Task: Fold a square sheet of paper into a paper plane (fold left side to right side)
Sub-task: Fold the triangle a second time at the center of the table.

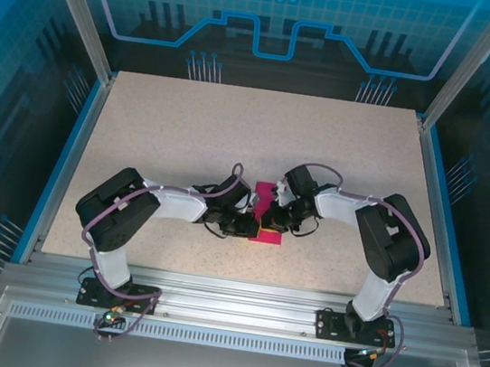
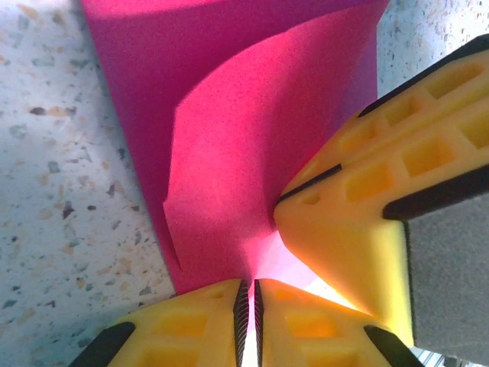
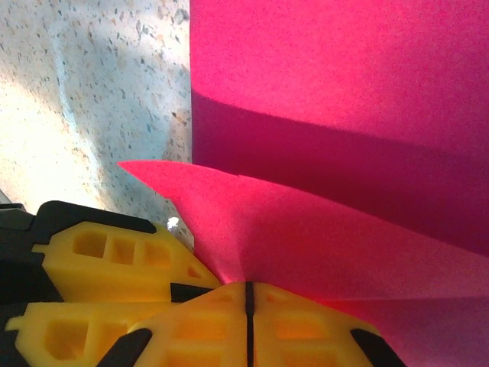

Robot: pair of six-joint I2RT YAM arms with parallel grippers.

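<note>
Top view: left gripper (image 1: 246, 225) and right gripper (image 1: 278, 217) cover most of the square sheet of paper (image 1: 270, 194). Creases and fingertips are too small to read. Left wrist view: sheet cut off at the top edge, finger bodies at the bottom. Right wrist view: sheet runs off top and right, and the pinched paper edge is hidden between the pads.

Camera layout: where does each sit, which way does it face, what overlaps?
Top external: above and behind both arms, looking down on the table; they meet at the pink sheet of paper.
Left wrist: on the left arm, facing the curled sheet past the left end effector; right end effector alongside.
Right wrist: on the right arm, facing the sheet past its own shut fingers.
Shared: the sheet, in all three.
</note>
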